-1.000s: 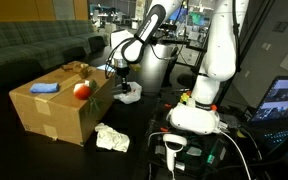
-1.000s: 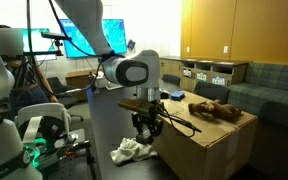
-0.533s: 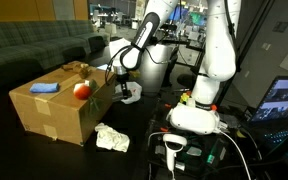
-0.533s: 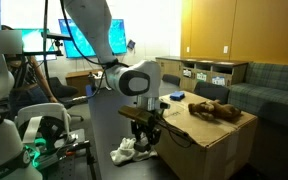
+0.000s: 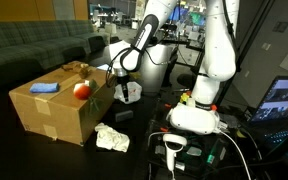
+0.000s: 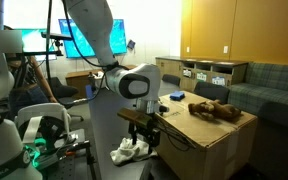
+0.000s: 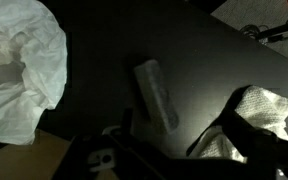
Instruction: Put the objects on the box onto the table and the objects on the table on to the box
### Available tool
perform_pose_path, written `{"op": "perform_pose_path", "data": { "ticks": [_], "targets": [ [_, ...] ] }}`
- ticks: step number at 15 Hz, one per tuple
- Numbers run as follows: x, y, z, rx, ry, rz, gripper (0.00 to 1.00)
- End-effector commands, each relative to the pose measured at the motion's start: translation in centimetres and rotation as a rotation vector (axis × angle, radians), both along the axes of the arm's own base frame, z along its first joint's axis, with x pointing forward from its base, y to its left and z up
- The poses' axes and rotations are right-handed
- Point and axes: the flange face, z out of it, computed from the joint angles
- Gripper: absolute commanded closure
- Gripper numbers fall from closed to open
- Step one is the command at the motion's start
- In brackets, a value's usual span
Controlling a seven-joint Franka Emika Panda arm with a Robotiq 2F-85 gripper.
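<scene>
The brown cardboard box [image 5: 54,112] stands on the dark table [image 5: 134,150]. A red apple [image 5: 82,90], a blue item [image 5: 44,88] and a brown plush thing [image 6: 216,109] lie on top of it. My gripper [image 5: 122,97] hangs beside the box, well above the table. In the wrist view my gripper [image 7: 174,140] is open, its dark fingers [image 7: 232,128] wide apart. A grey oblong object [image 7: 156,92], just let go, is below them, touching neither finger. A crumpled white cloth [image 7: 267,112] sits by one finger.
A white plastic bag [image 7: 19,70] lies on the table on the other side of the gripper. The white cloth [image 5: 111,138] sits in front of the box. The robot's white base [image 5: 199,110], cables and a monitor [image 5: 282,100] stand nearby.
The arm has come down a little beside the box, bringing the gripper closer to the table. The things on the box have not moved.
</scene>
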Motion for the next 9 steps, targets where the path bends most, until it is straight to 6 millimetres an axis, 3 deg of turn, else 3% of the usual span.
{"op": "perform_pose_path", "data": {
  "ticks": [1, 9],
  "targets": [
    [0.2, -0.1, 0.3, -0.002, -0.01, -0.018, 0.0],
    [-0.1, -3.6, 0.0, -0.004, -0.013, -0.172, 0.0]
  ]
}}
